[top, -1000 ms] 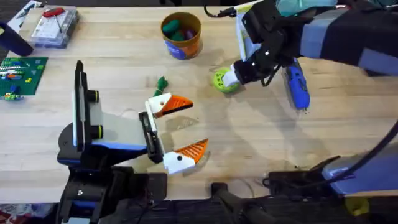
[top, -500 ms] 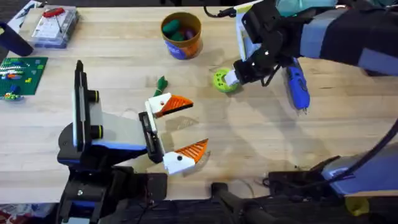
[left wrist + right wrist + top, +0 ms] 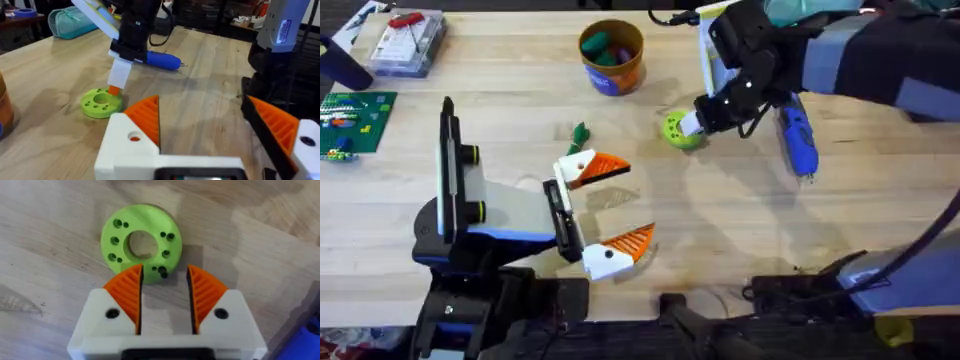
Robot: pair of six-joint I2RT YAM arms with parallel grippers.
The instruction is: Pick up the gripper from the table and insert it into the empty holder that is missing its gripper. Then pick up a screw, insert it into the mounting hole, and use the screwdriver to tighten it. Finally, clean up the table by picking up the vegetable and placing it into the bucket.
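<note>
Table: pale wood-grain top (image 3: pixel 720 230), planks running across the overhead view, light scuffs and soft shadows under the arms.
Room: in the left wrist view, a dim background beyond the table's far edge with a teal pouch (image 3: pixel 70 22) and cluttered dark shelving; details too blurred to tell.
Writing: a small blue label (image 3: pixel 285 31) on the pale arm housing in the left wrist view, text unreadable; no brand legible anywhere.
Left gripper (image 3: pixel 605 210): fingers spread wide, white with orange ribbed pads, holding nothing, well above the table in front of the left base.
Right gripper (image 3: pixel 165 297): jaws parted with a narrow gap, nothing between them, poised just over the near rim of the lime-green disc (image 3: pixel 141 243); a small dark screw (image 3: pixel 162 272) sits at that rim between the pad tips.
Disc: round, central hole, ring of small holes, flat on the table.
Screwdriver (image 3: pixel 797 140): bright blue, lying on the table just beside the right arm, metal tip toward the bases.
Vegetable (image 3: pixel 580 133): small green piece on the table, between the bucket and the left gripper.
Bucket (image 3: pixel 611 55): orange-yellow tub with blue band, far middle, green toys inside.
Far left corner: clear plastic box (image 3: pixel 408 42) with a red-handled tool; green toy-brick baseplate (image 3: pixel 355 120) nearer.
</note>
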